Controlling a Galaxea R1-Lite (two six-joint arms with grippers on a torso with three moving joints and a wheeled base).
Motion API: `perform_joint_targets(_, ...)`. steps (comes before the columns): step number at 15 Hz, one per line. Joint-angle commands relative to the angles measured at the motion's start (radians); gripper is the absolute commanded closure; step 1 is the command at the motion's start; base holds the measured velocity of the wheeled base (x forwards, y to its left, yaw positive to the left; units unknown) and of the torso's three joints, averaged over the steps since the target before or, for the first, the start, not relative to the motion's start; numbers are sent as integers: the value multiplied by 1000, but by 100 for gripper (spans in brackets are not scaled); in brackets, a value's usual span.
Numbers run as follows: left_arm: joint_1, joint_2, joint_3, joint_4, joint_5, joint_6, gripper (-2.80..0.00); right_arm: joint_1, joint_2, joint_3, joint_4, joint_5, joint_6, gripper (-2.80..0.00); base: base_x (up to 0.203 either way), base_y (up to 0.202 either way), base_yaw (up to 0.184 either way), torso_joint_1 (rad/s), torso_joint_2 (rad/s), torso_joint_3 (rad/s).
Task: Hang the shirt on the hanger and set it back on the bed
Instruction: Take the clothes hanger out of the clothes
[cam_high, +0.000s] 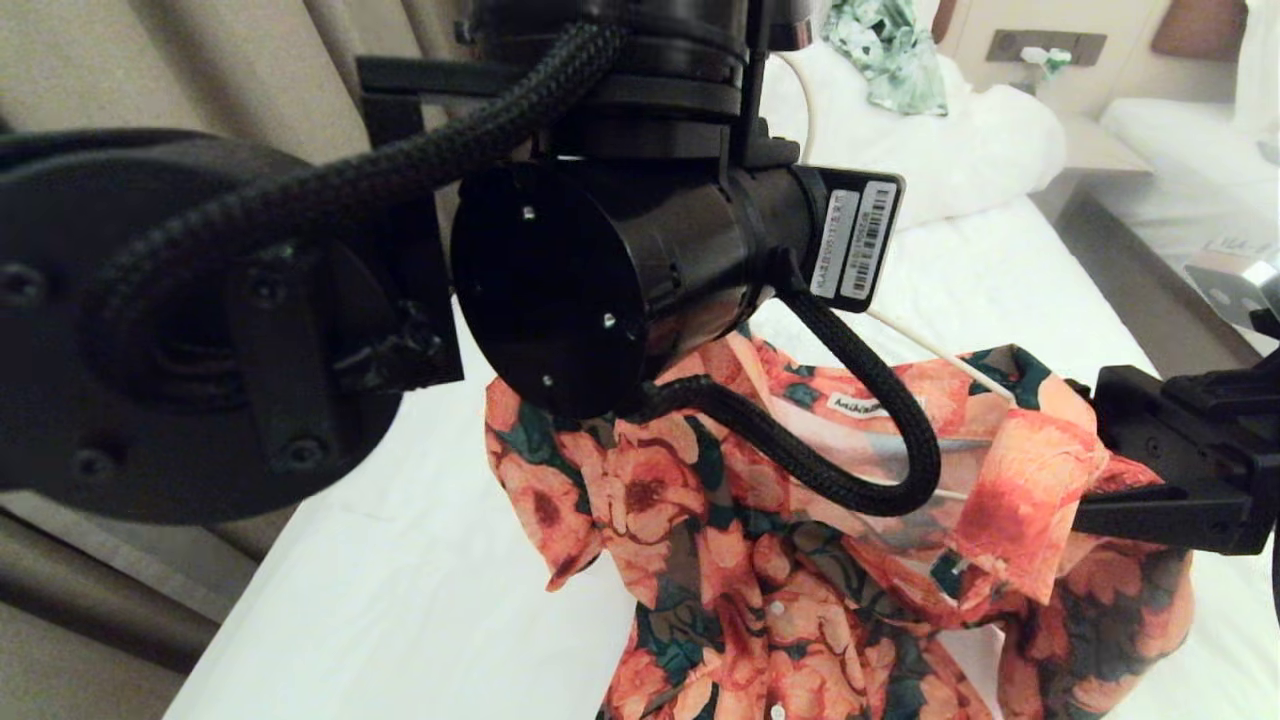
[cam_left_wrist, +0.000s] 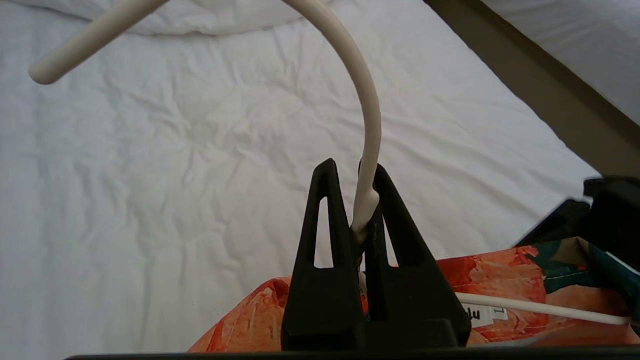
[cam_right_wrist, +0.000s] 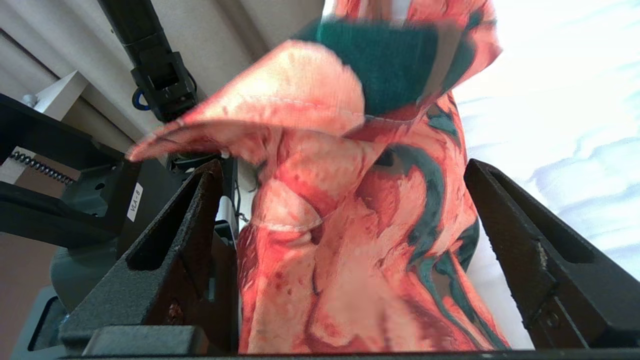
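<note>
The shirt (cam_high: 800, 560) hangs in the air above the bed (cam_high: 420, 600), draped over the hanger (cam_left_wrist: 367, 150), with its white neck label facing up at the collar and one thin cream arm of the hanger running out under the fabric toward the robot's right shoulder side. The hanging step appears largely done: the collar sits around the neck of the hanger and the body of the garment falls below it, though the right shoulder is bunched and folded, and whether the left shoulder is seated cannot be told because the left arm blocks it in the head view. What remains, by this judgement, is to settle the right shoulder and to lower the whole assembly onto the white sheet. The left gripper (cam_left_wrist: 357, 200) has its jaws closed tight on the stem of the hanger just below the curved hook, carrying the load. The right gripper (cam_right_wrist: 345, 210) stands at the shirt's right shoulder with its jaws spread wide; the folded sleeve fabric lies between them, with a clear gap to the jaw on the bed side and the gap to the other too close to judge, so nothing is gripped there. A green leaf-patterned garment (cam_high: 885, 50) lies on the duvet well beyond.
</note>
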Motion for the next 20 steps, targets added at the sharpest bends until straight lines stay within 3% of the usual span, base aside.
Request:
perform_joint_targets(1,-17,8,21,0,0,-3,0,0,-10,-2,-8,7,23,-280,0,0,0,0,0,0)
perform_joint_targets(8,-29,39,9,-58,2,-1,0,-24,-26,-9,-10,8,47,-280,0,0,0,0,0,0)
perform_joint_targets(15,63,17,0,-60,1,40,0,-31,-60,-8,-3,6,50,-280,0,0,0,0,0,0)
perform_joint_targets(20,77,-1,-8,-51,1,42,0,-68,-53,-10,-11,6,48,-280,0,0,0,0,0,0)
